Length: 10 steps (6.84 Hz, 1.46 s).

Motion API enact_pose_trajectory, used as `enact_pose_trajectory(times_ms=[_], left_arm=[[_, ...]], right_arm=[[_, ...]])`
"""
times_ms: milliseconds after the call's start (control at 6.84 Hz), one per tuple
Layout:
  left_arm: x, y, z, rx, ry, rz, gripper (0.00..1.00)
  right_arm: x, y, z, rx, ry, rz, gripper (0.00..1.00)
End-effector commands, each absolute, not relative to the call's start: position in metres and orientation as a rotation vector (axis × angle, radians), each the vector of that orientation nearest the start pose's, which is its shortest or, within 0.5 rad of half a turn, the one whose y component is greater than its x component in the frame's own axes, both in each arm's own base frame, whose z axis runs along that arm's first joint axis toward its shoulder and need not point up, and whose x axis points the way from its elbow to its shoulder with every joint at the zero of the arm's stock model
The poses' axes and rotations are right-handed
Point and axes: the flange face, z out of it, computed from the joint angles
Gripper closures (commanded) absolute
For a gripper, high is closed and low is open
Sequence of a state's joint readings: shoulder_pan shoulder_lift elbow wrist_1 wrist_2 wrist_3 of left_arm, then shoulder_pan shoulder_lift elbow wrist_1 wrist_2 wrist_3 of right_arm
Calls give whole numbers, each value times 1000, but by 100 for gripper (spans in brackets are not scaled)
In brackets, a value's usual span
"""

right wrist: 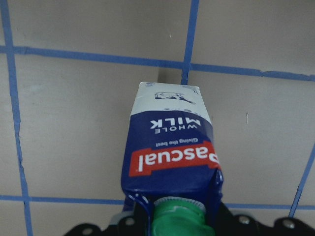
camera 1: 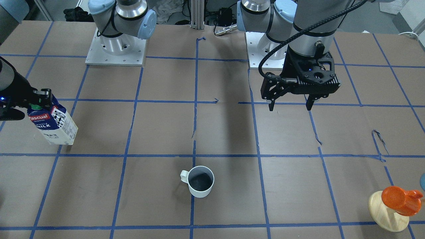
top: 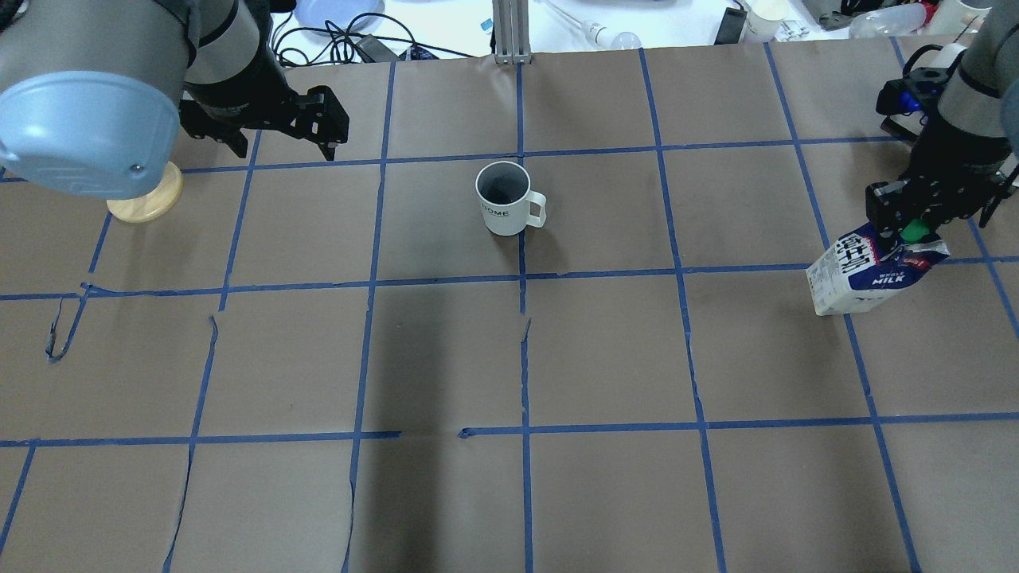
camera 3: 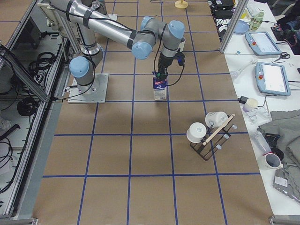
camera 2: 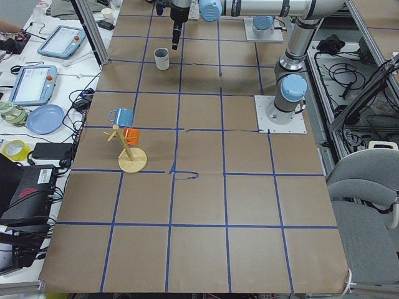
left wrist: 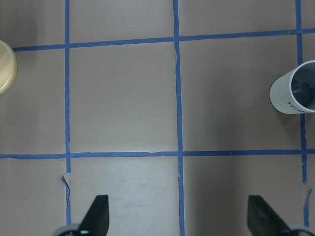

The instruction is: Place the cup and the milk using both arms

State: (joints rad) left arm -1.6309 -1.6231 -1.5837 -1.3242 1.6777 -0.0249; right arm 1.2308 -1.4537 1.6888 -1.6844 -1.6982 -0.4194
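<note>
Taking the overhead view as a clock face, the milk carton [top: 864,274] is far out at 3 o'clock. The right gripper [top: 907,227] is clamped on its top ridge beside the green screw cap [right wrist: 177,216]. The carton's base is at or just above the brown paper of the table [top: 605,358]; I cannot tell which.

The white mug [top: 505,203] stands upright near the centre, slightly toward 12 o'clock, with its handle pointing to 3 o'clock. Nothing touches it.

The left gripper [camera 1: 290,105] hovers at about 10 o'clock, its jaws spread wide and empty, well apart from the mug and the wooden stand [top: 147,203].

By my reading, the milk half is under way: the carton is grasped but not released. The mug half has not begun, since the left arm has yet to reach and grip it.
</note>
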Motion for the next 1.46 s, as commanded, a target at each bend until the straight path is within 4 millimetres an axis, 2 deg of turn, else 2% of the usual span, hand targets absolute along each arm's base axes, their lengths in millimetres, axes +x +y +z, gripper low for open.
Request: enact_pose_trajectory(times_ms=[0, 146, 292, 438, 585, 877, 1023, 1169, 1315], left_arm=[[-155, -521, 482, 41, 3029, -282, 0], [-155, -521, 481, 41, 3031, -279, 0], [-155, -521, 481, 42, 3034, -277, 0], [-154, -522, 482, 39, 3032, -282, 0], [-155, -521, 480, 40, 3034, -275, 0], [-155, -522, 480, 40, 3034, -277, 0], [-154, -521, 480, 40, 3033, -275, 0], [-154, -520, 479, 41, 3025, -270, 0], [-156, -522, 481, 44, 3031, -277, 0]], right_arm=[[-5, -589, 421, -95, 3224, 107, 58], [32, -625, 432, -80, 3215, 144, 58], [77, -652, 424, -110, 3186, 164, 58], [108, -663, 403, -112, 3157, 199, 58], [131, -666, 392, -54, 3118, 205, 58], [197, -668, 369, 13, 3102, 182, 58], [228, -663, 364, 50, 3088, 167, 58], [244, -657, 359, 39, 3088, 185, 58], [269, -648, 359, 54, 3072, 191, 58]])
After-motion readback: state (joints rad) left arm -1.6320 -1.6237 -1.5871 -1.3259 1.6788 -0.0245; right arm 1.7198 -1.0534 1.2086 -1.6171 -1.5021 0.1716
